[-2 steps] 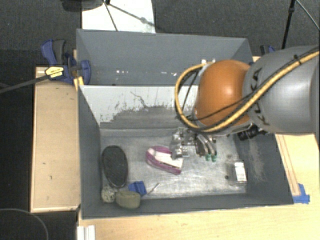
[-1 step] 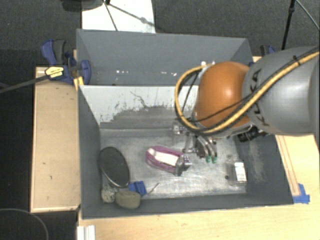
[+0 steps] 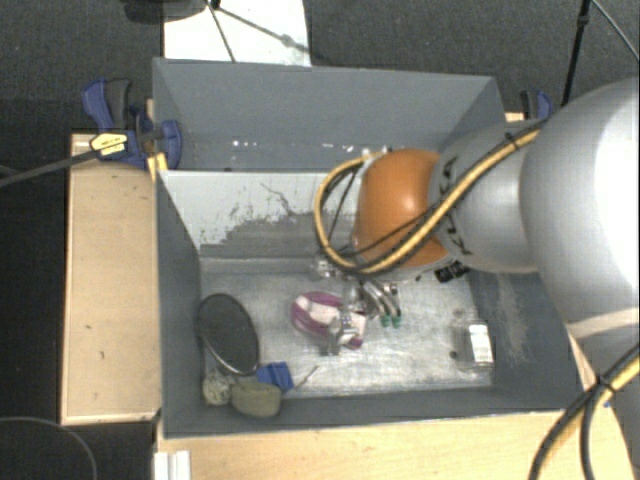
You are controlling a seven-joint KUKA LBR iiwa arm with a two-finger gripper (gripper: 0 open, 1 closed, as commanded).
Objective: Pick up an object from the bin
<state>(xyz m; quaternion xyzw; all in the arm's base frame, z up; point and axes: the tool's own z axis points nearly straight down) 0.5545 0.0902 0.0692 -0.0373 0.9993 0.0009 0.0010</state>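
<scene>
Claw [image 3: 348, 330] low at centre of bin [image 3: 185, 268], at right edge of purple-and-white thing [image 3: 316, 312]; its opening: cannot tell. Best: straddle purple thing squarely, close gently, lift straight, well clear of dark oval disc [image 3: 228, 333] to left.

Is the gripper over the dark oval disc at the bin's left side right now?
No, the gripper is down by the purple-and-white thing mid-bin, while the dark oval disc lies apart near the left wall.

I am hovering my gripper [image 3: 350, 330] over the middle of the bin [image 3: 180, 298], right beside a purple and white piece [image 3: 316, 312]. A black oval disc [image 3: 228, 334] is lying near the left wall, and a small white box [image 3: 480, 346] near the right.
</scene>
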